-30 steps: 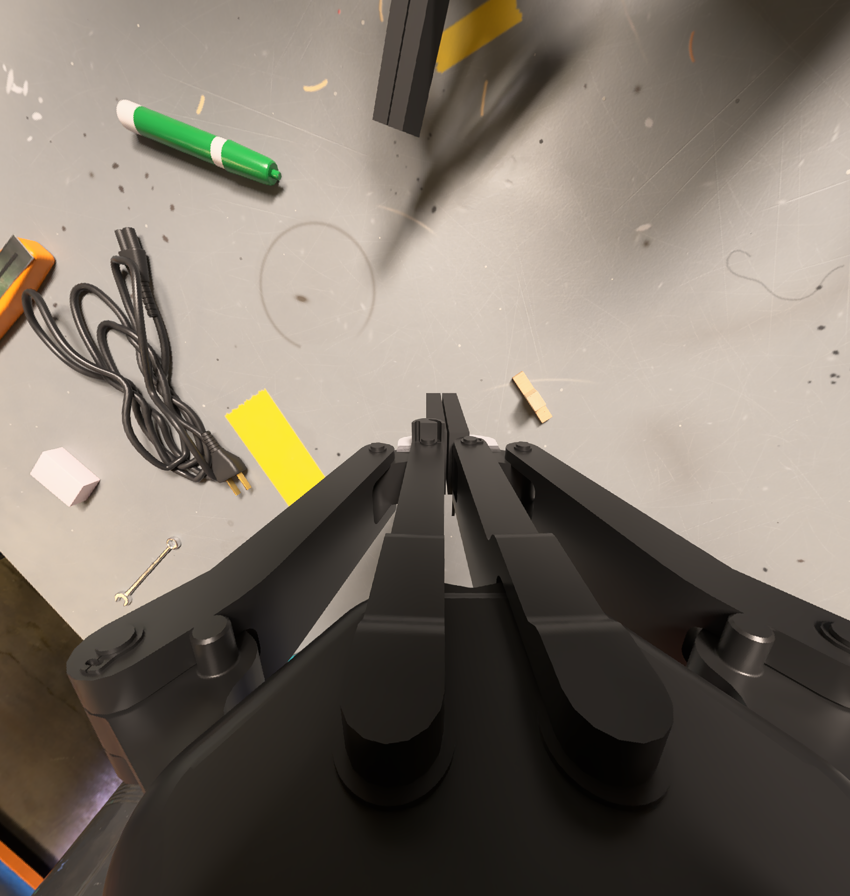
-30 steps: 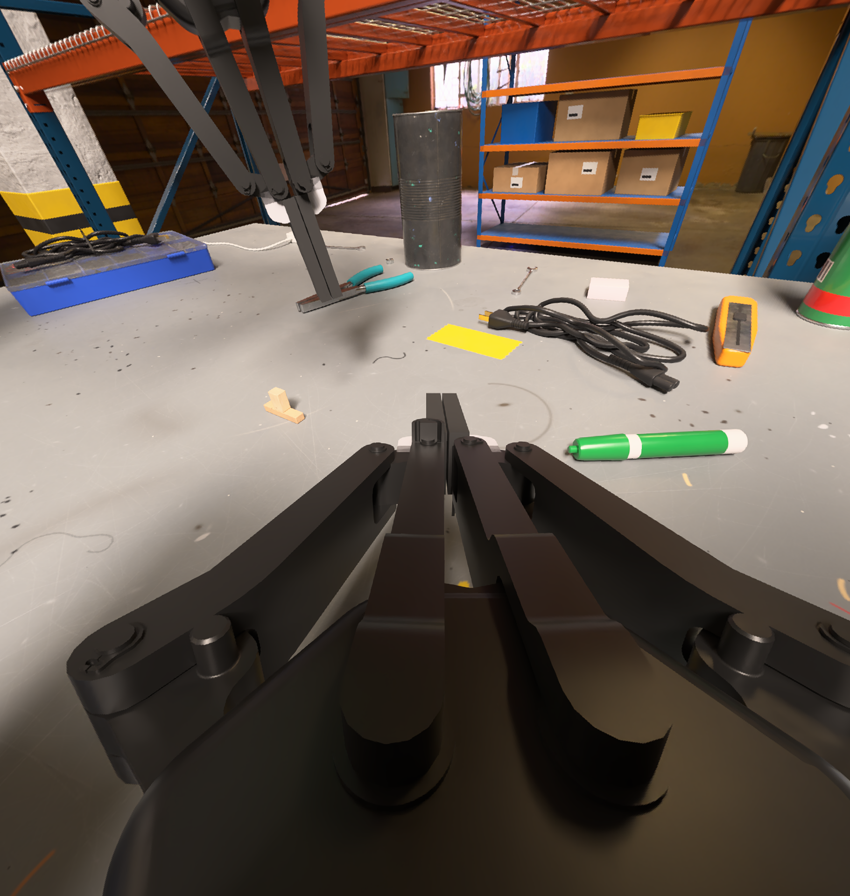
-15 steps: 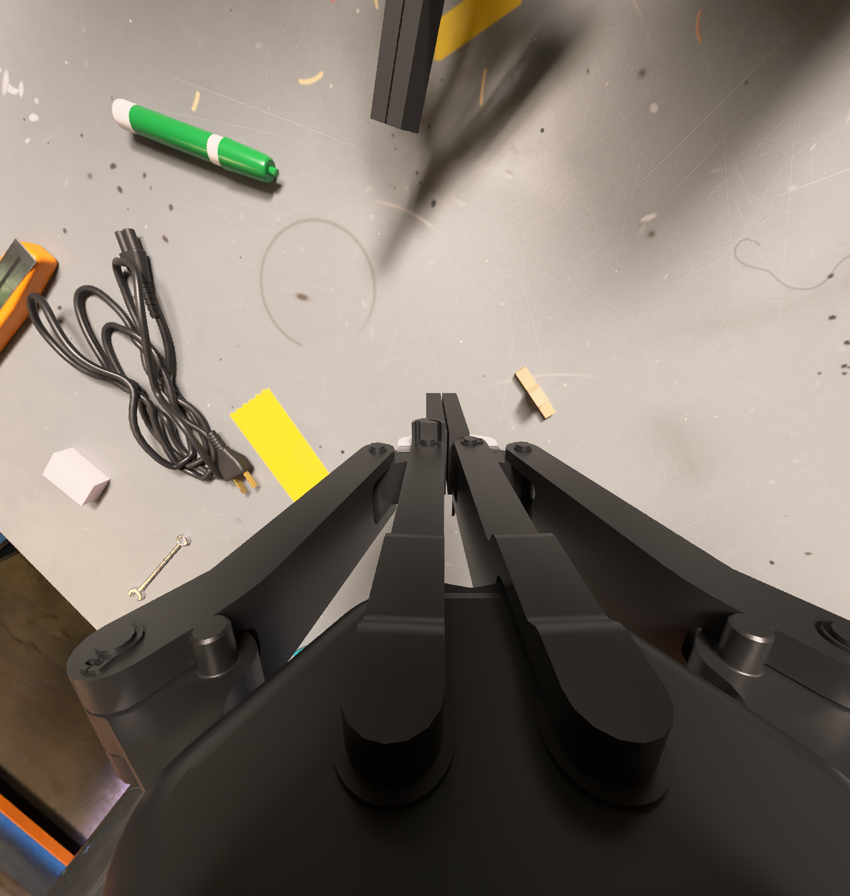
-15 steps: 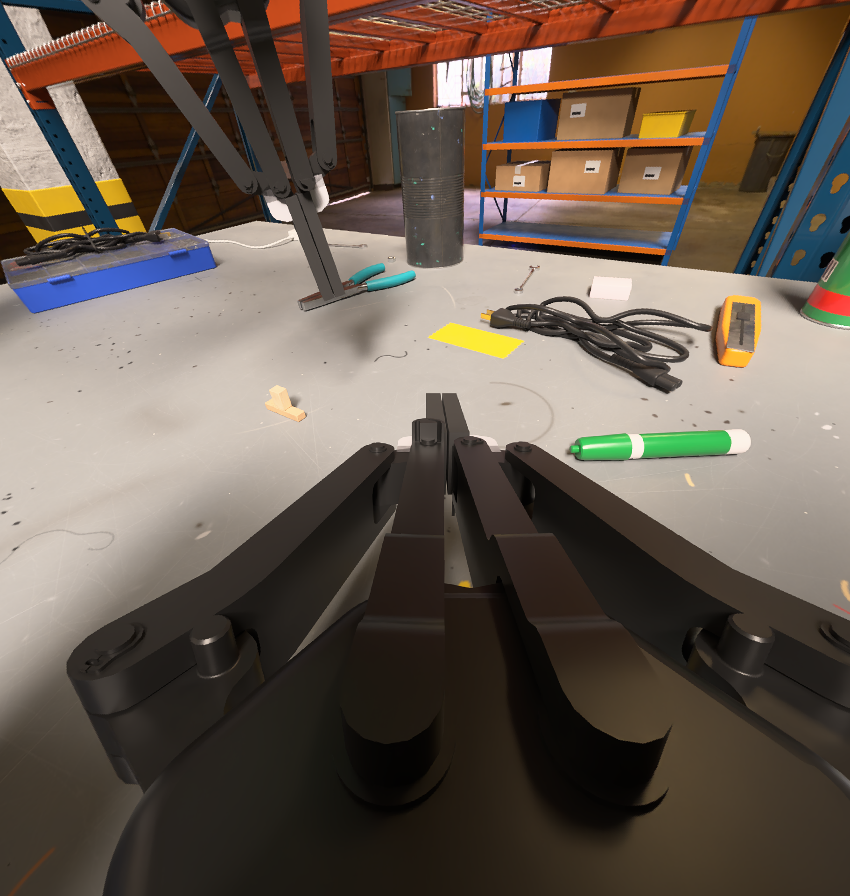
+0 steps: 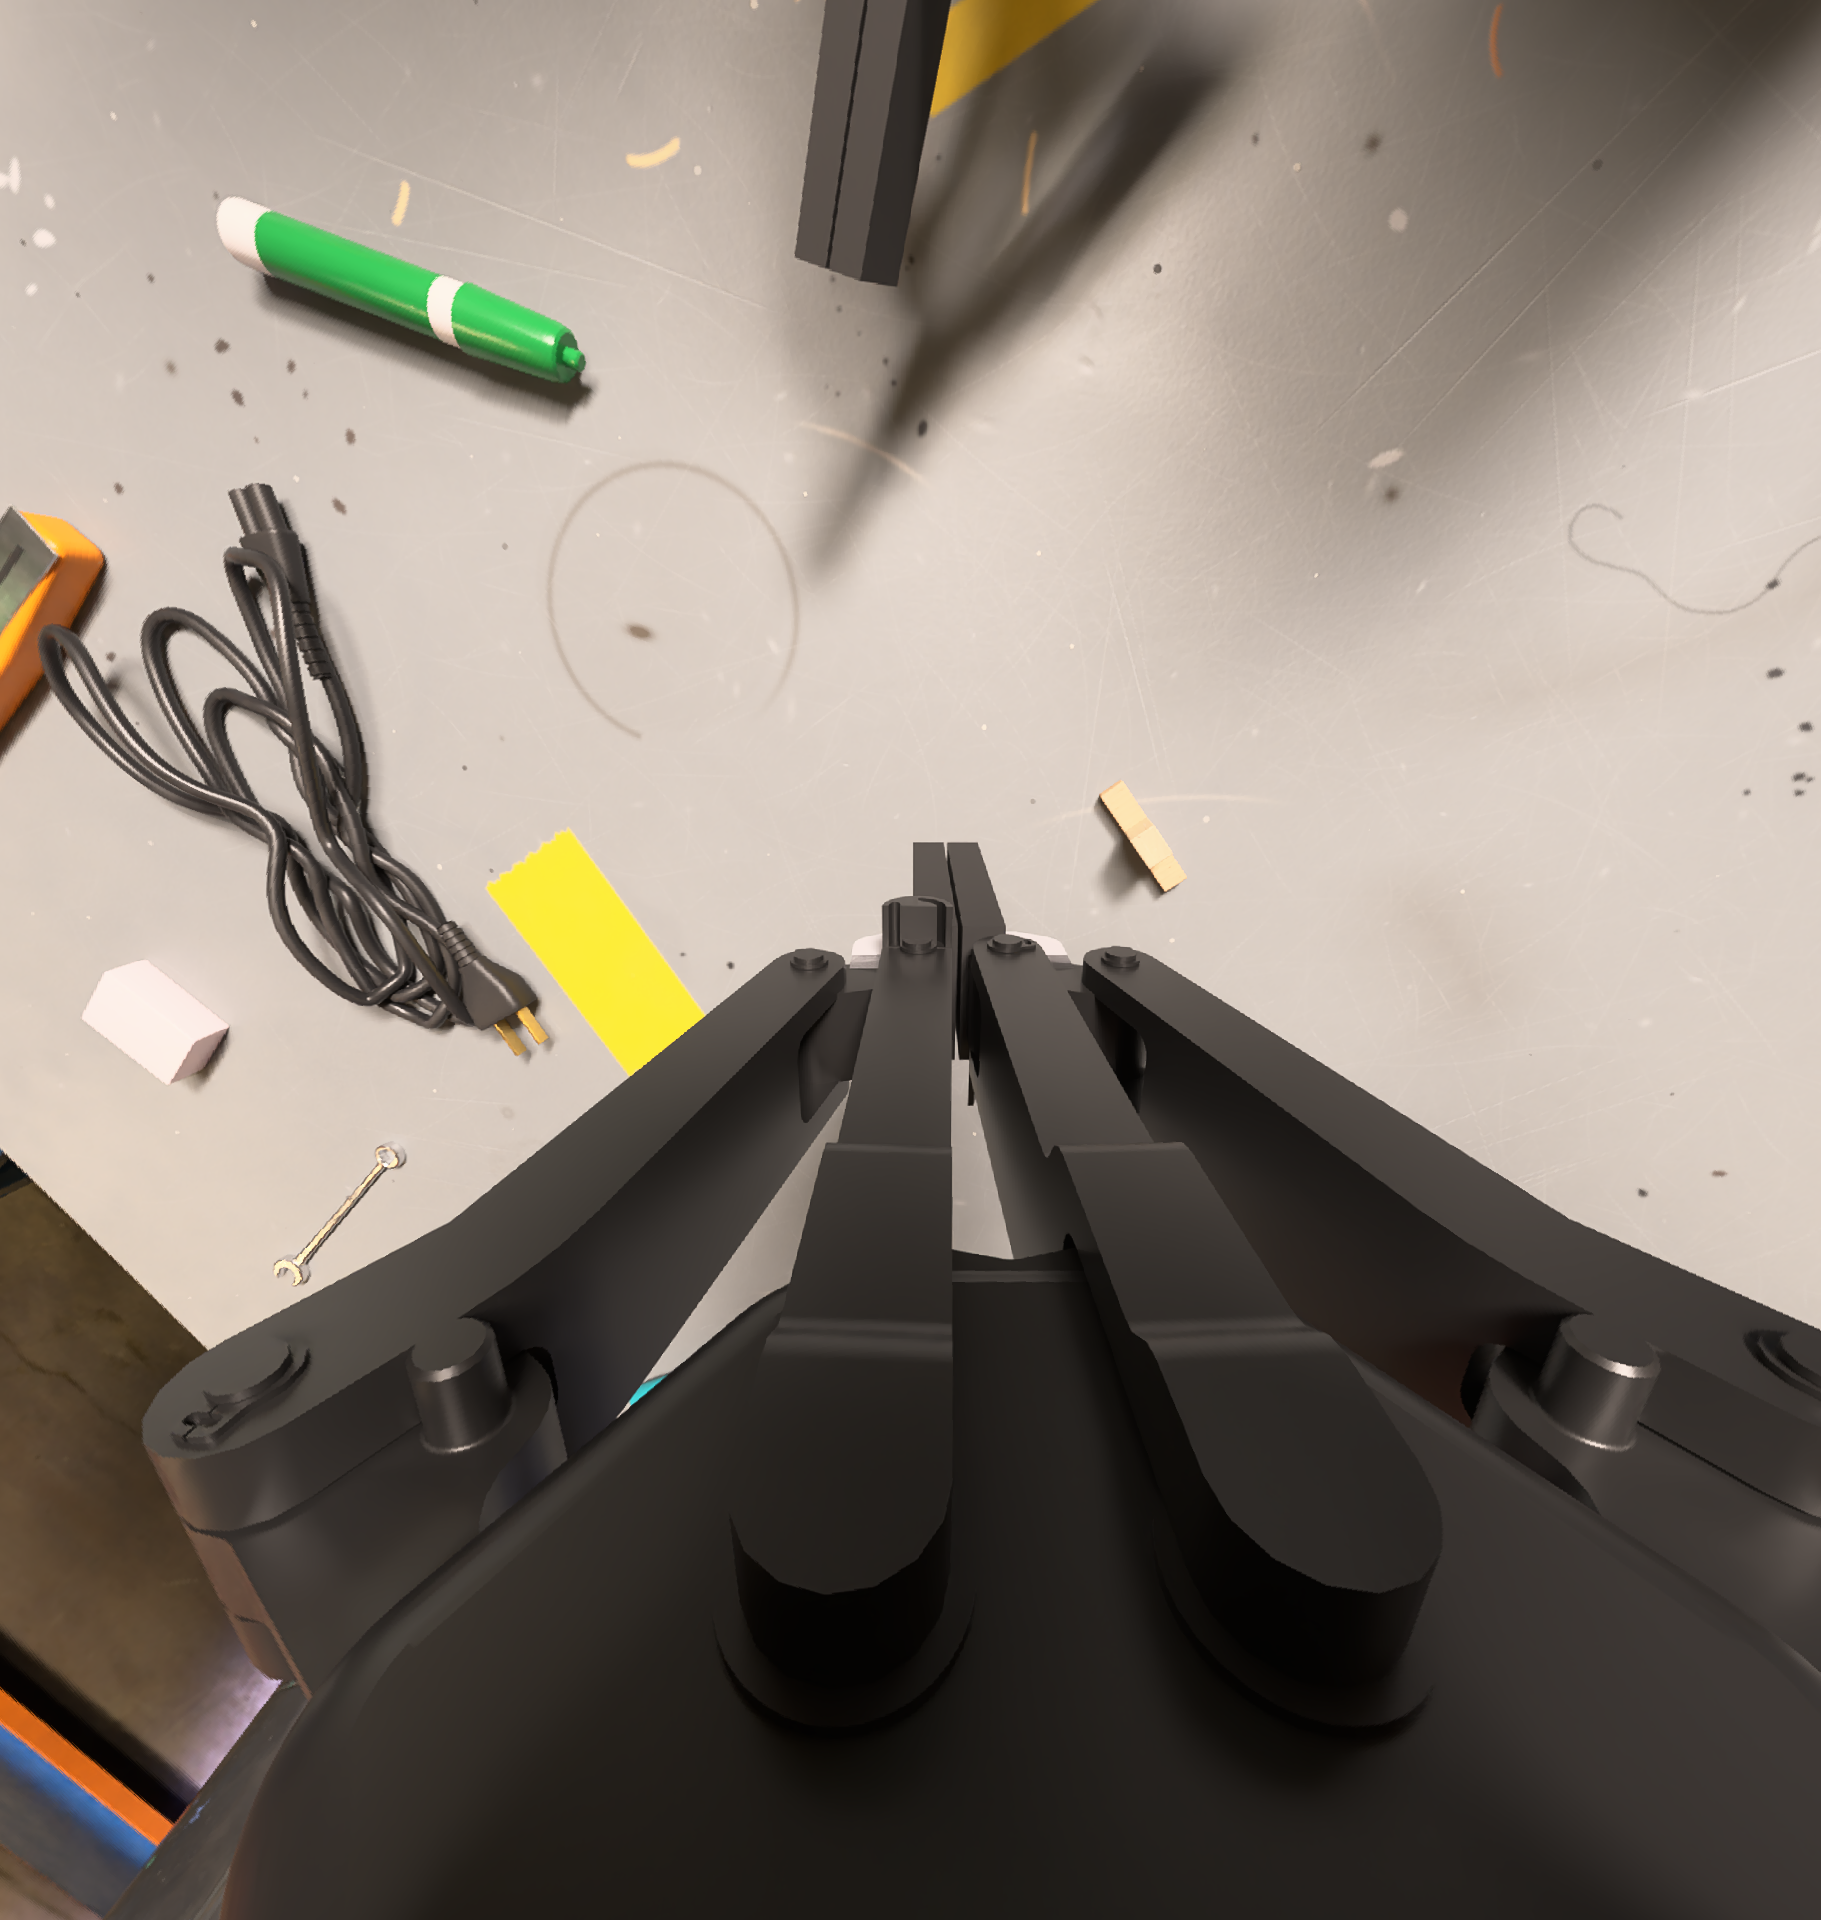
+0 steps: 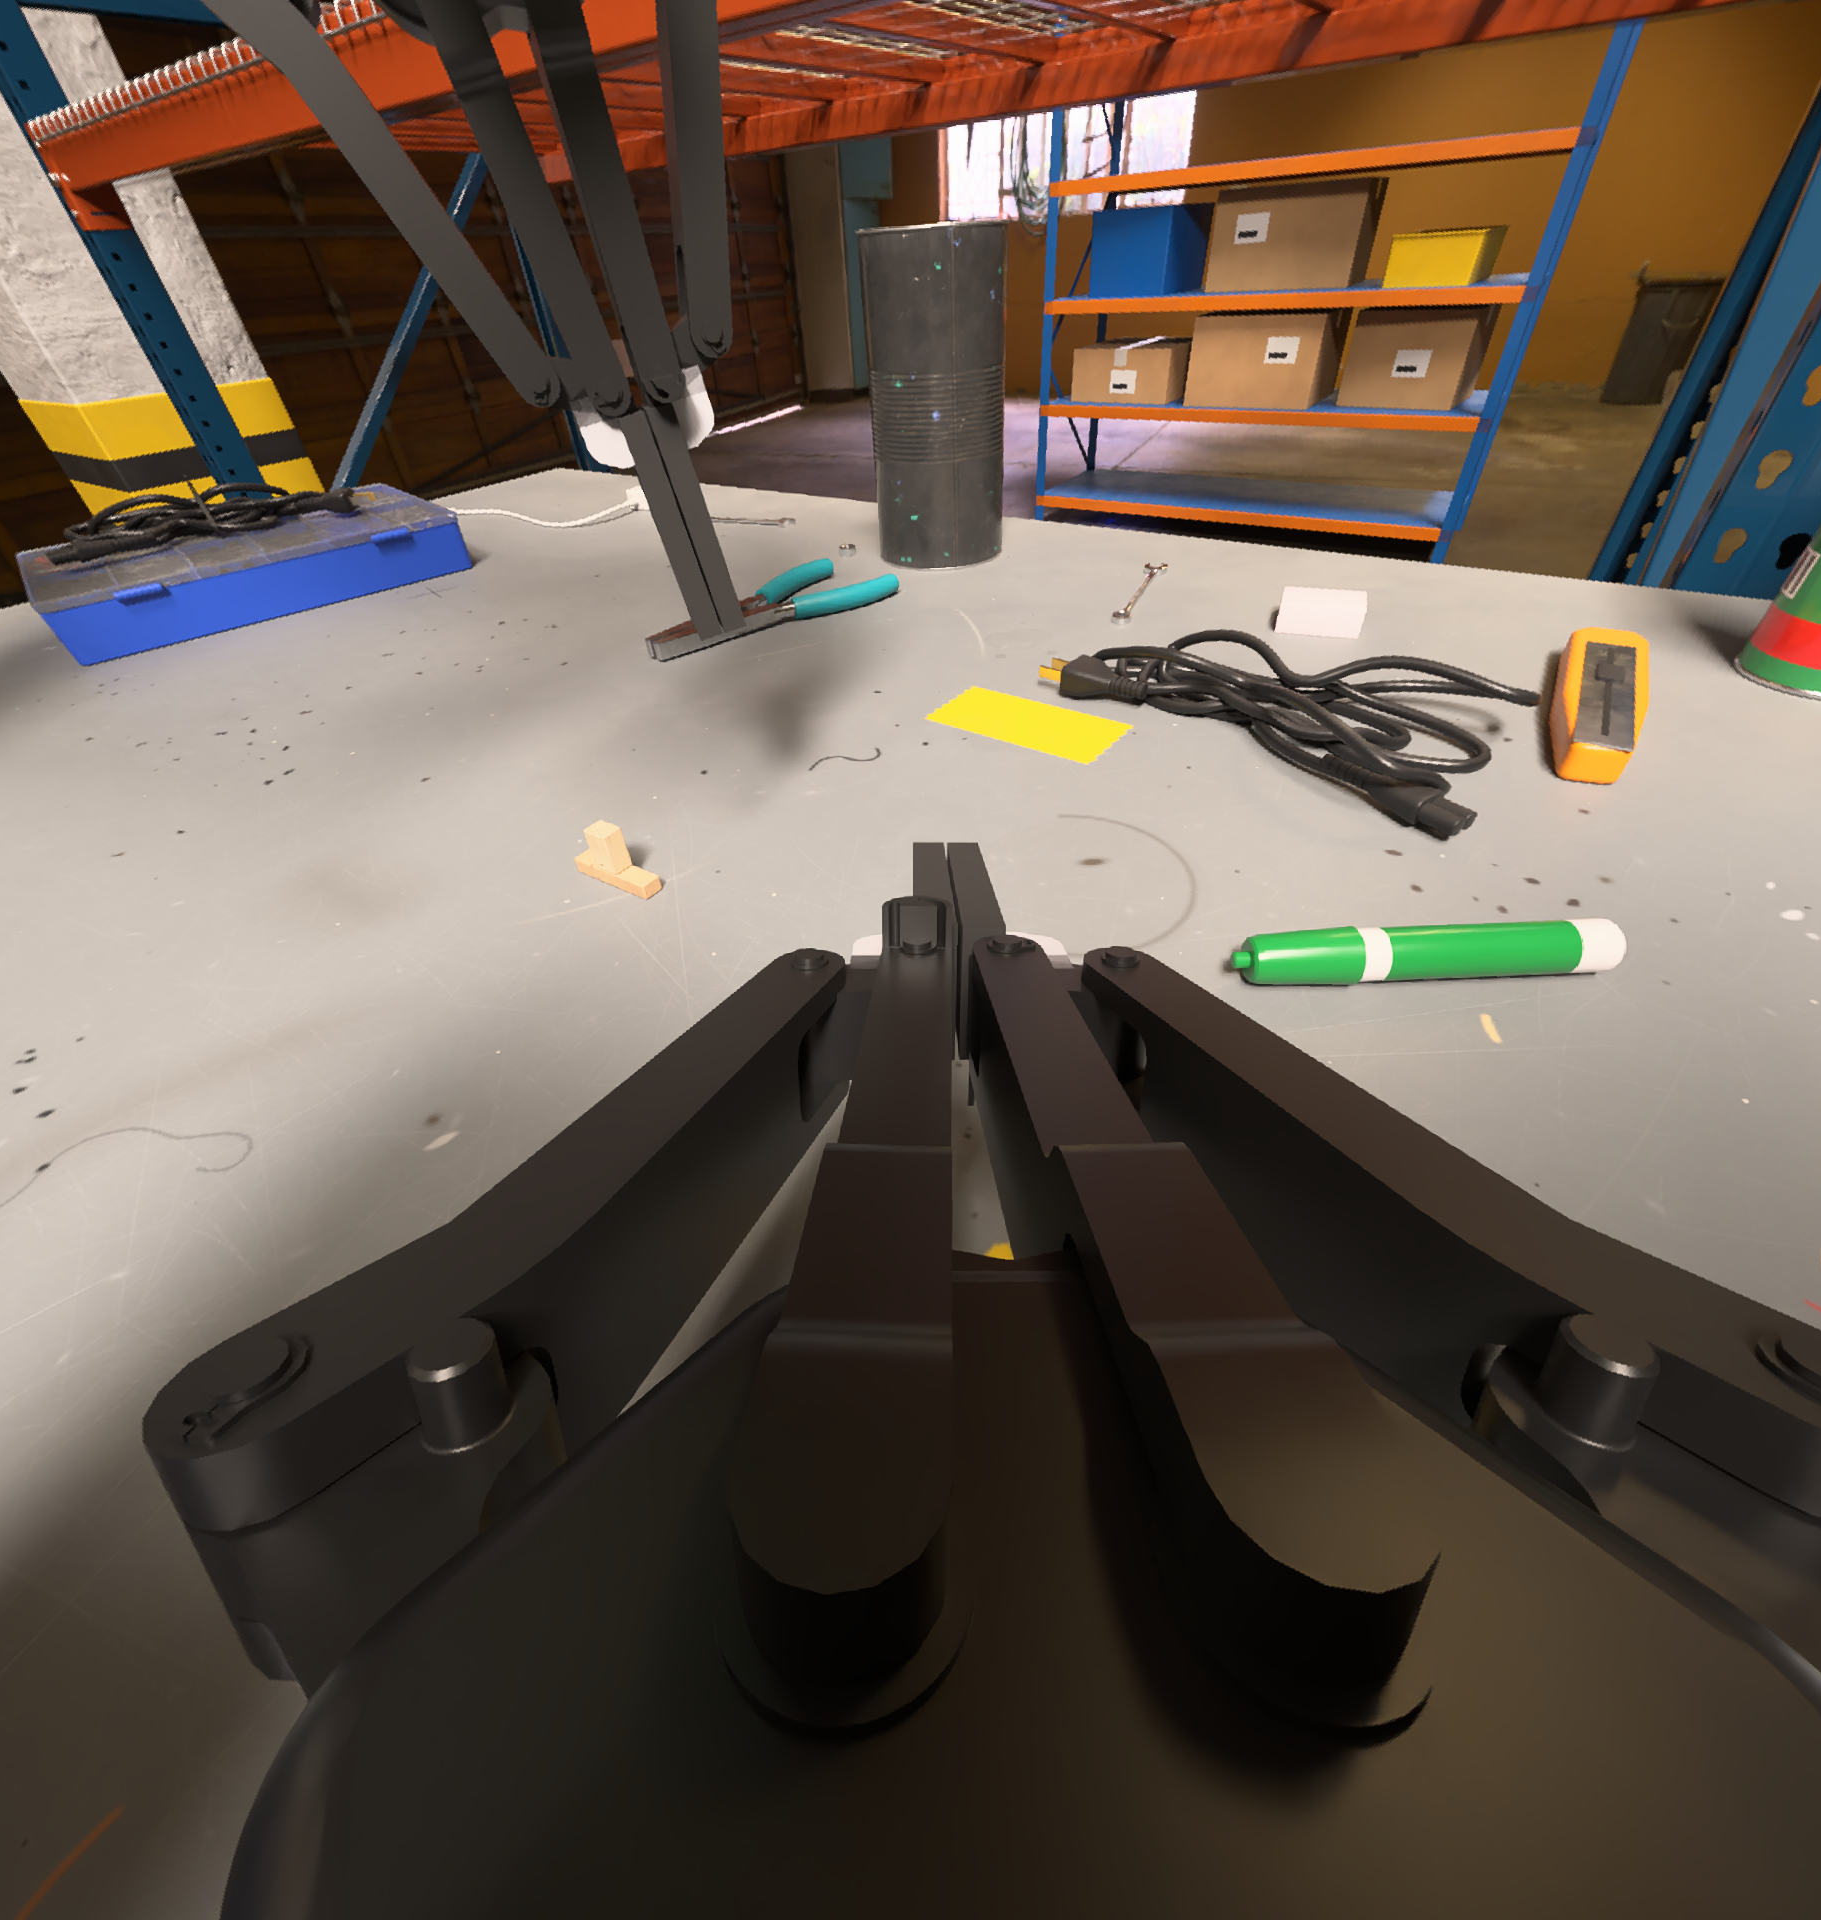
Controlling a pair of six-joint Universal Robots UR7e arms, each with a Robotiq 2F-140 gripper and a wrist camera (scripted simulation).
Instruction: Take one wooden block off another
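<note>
Since the earlier frame the left wrist view has drifted slightly: the white eraser (image 5: 155, 1020) and small wrench (image 5: 340, 1214) sit farther right. Here the left gripper (image 5: 945, 854) hangs above the tabletop (image 5: 1301, 644), fingers pressed together and empty; the 2 wooden blocks (image 5: 1142, 836) lie just right of its tips, long axis running far-left to near-right.

In the right wrist view the right gripper (image 6: 945, 854) is likewise closed on nothing. The small block (image 6: 605, 844) stands on the flat block (image 6: 631, 878), left of its tips; neither arm is clearly nearer.
</note>
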